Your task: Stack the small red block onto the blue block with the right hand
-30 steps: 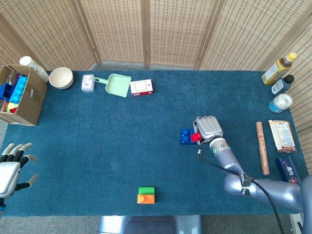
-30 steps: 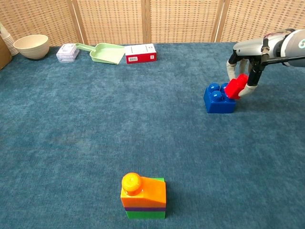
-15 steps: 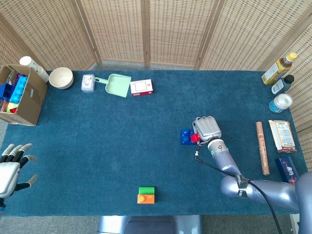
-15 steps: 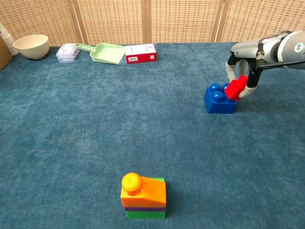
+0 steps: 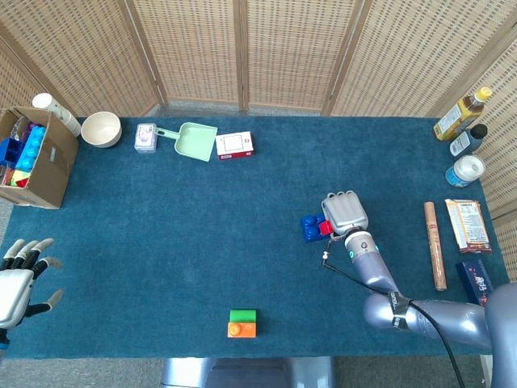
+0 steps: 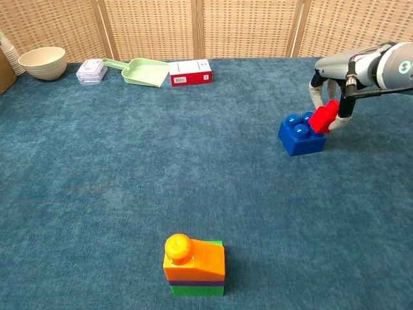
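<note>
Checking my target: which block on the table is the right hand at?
The blue block, right of centre; the right hand holds the red block tilted against its studs. The orange-green stack sits alone near the front edge.

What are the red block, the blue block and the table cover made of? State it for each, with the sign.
Red block: probably moulded plastic, with a smooth, evenly bright surface.
Blue block: likely the same plastic; its rounded studs carry a slight sheen.
Table cover: seems to be a carpet-like fabric, matte teal with a mottled, fuzzy texture and no shine.
</note>
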Action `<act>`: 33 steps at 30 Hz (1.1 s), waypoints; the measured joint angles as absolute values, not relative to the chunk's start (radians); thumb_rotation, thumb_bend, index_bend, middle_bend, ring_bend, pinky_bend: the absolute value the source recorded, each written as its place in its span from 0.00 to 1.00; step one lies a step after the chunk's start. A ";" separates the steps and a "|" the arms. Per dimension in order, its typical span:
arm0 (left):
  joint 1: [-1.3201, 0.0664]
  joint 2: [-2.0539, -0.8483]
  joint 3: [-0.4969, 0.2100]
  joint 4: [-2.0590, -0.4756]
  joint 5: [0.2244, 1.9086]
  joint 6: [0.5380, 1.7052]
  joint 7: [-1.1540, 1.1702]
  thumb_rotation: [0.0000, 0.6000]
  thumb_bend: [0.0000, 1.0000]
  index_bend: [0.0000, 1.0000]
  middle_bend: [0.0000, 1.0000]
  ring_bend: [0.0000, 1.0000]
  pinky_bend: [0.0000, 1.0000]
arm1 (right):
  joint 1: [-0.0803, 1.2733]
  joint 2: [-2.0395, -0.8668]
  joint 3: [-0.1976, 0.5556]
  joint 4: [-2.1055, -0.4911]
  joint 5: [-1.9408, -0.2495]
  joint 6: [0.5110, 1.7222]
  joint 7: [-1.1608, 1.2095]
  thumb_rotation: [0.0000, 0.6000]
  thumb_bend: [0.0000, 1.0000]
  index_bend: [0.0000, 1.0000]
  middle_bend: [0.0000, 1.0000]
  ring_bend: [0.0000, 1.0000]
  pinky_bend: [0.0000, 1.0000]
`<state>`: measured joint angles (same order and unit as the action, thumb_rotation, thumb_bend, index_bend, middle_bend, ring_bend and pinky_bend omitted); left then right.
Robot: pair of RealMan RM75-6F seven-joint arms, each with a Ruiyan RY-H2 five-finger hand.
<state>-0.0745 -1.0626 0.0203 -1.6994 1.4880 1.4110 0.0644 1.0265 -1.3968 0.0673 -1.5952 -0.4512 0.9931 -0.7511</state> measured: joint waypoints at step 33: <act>-0.059 -1.079 0.030 -1.650 1.492 1.418 0.009 1.00 0.31 0.37 0.15 0.14 0.00 | 1.020 -1.462 0.066 -1.583 -0.452 1.062 -0.879 1.00 0.19 0.61 0.31 0.32 0.33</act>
